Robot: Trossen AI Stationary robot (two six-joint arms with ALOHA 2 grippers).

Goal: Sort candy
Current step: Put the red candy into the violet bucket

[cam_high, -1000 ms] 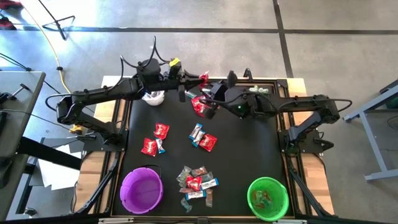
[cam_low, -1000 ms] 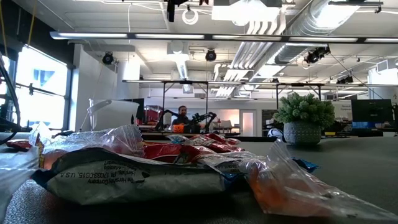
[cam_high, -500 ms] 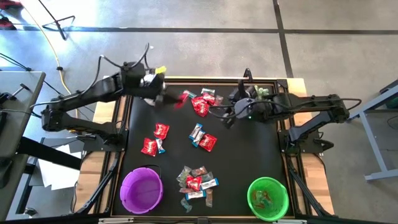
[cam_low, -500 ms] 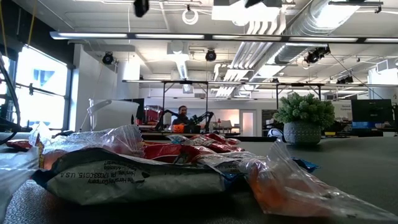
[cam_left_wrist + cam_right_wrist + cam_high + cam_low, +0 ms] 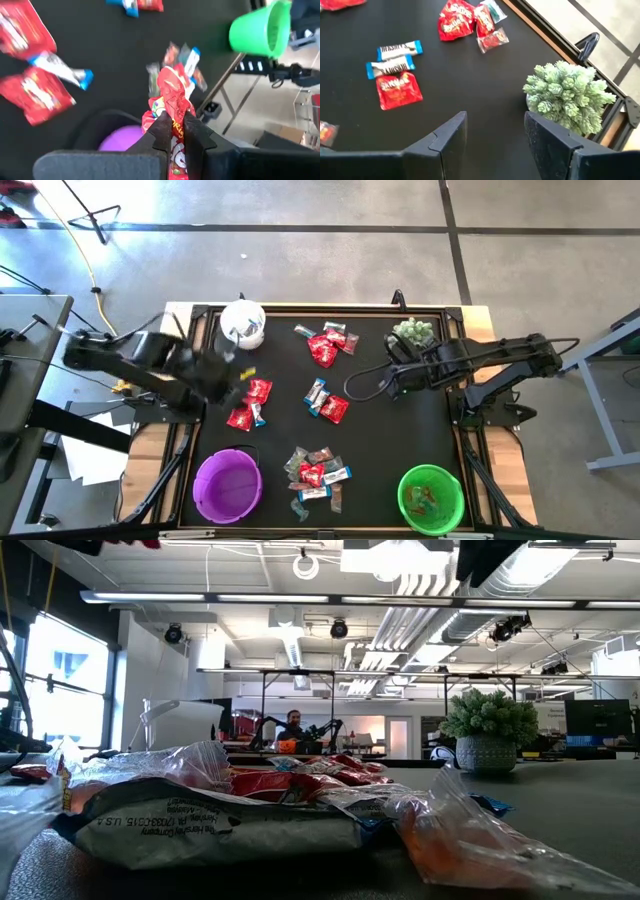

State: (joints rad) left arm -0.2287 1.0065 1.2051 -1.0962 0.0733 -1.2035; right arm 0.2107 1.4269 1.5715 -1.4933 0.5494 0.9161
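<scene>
My left gripper is shut on a shiny red candy packet, held in the air above the table's left side, near the purple bowl. My right gripper stands open in the air with nothing between its fingers, right of the table's middle, beside the spiky green plant. Loose candy lies in groups on the black mat: at the far middle, at the left, in the middle and at the near edge. My left gripper pinches the red packet's lower part between its two fingers, and the crumpled wrapper stands out beyond the fingertips. The packet is lifted clear of the table.
A purple bowl stands at the near left and a green bowl with some candy at the near right. A white bowl sits at the far left, the plant at the far right. Bare mat lies right of the middle.
Both grippers were close together over the far middle of the table. My left gripper has swung toward the table's left and near edges, turning as it went and carrying the red packet. My right gripper has drawn back toward the right edge.
</scene>
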